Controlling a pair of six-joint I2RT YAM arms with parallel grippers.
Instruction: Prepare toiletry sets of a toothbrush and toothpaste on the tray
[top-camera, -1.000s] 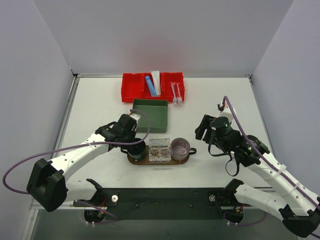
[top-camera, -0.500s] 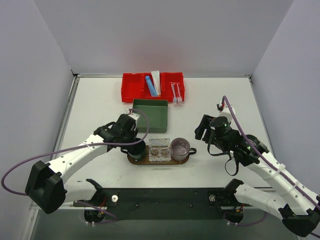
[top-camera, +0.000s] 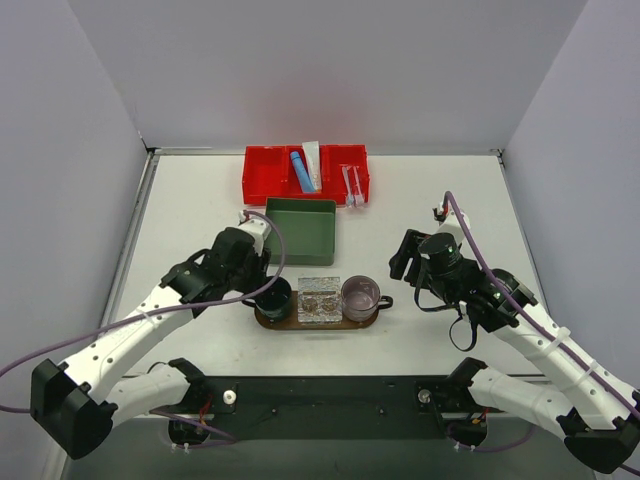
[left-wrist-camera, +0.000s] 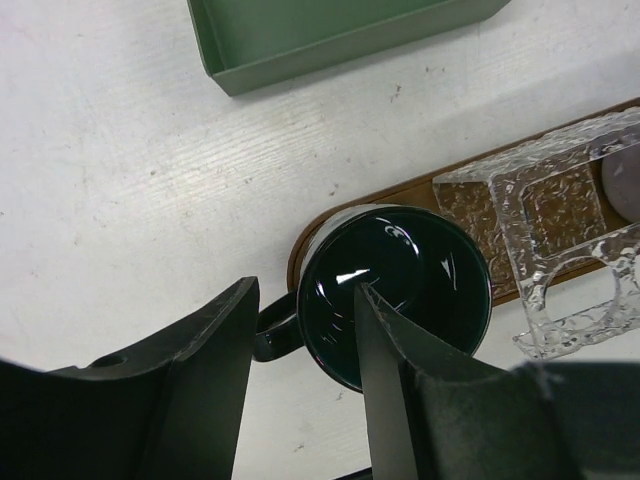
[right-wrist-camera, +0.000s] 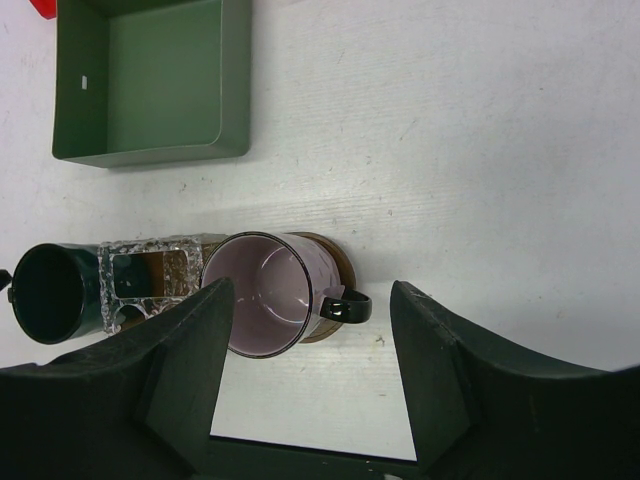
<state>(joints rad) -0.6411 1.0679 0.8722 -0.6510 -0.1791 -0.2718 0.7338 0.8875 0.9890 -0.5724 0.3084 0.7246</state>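
Note:
The brown oval tray (top-camera: 318, 322) carries a dark green mug (top-camera: 272, 297), a clear glass holder (top-camera: 320, 298) and a pink mug (top-camera: 360, 296). A blue tube (top-camera: 299, 170), a white tube (top-camera: 313, 158) and two toothbrushes (top-camera: 351, 185) lie in the red bin (top-camera: 262, 180) at the back. My left gripper (left-wrist-camera: 302, 292) hangs open over the dark mug (left-wrist-camera: 400, 280), one finger across its mouth, the other outside by the handle. My right gripper (right-wrist-camera: 312, 290) stands open just right of the pink mug (right-wrist-camera: 265, 295), holding nothing.
An empty green square box (top-camera: 300, 230) stands between the red bin and the tray, close behind the dark mug. Grey walls close off both sides and the back. The arm bases sit along the near table edge.
My left gripper has opened and let go of the dark mug, and its arm has risen a little. The right arm has not moved.

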